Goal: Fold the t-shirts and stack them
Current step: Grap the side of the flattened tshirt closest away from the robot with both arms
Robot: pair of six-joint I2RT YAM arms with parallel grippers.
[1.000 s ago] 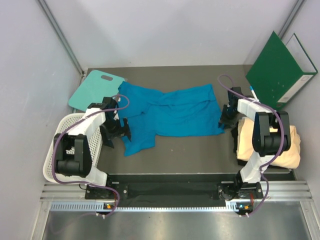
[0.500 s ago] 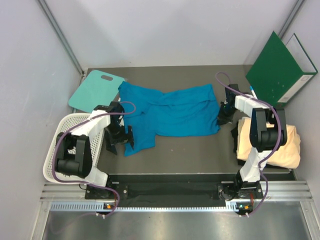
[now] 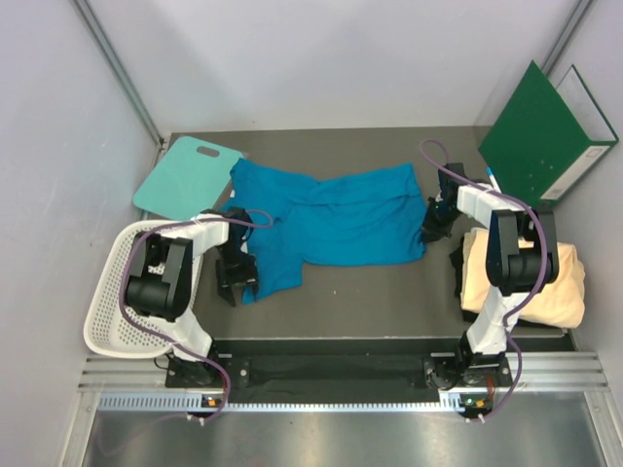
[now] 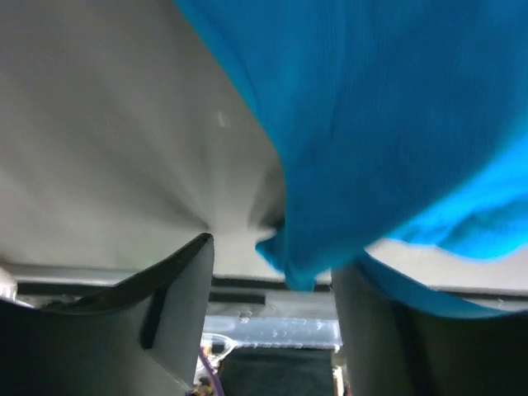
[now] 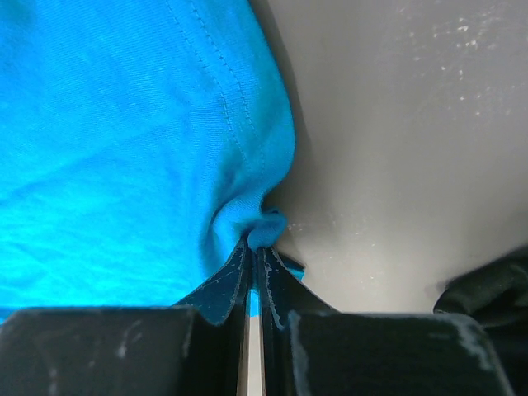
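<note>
Pulled left arm (image 3: 161,277) in; held left fingers (image 3: 237,276) wide around blue t-shirt (image 3: 341,219) corner, right fingers (image 5: 235,285) pinching opposite edge.

The top view looks down from afar; both wrist views press close on the blue t-shirt (image 3: 350,224).

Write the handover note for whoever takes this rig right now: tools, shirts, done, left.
Left tool: open, jaws apart around a corner of the blue t-shirt, not gripping it.
Right tool: shut on the blue t-shirt's right edge.
The blue t-shirt lies spread and wrinkled in the middle, unfolded. The cream t-shirt sits folded on the right side.
Done: cream one folded. Left: fold the blue one, stack the two.
</note>
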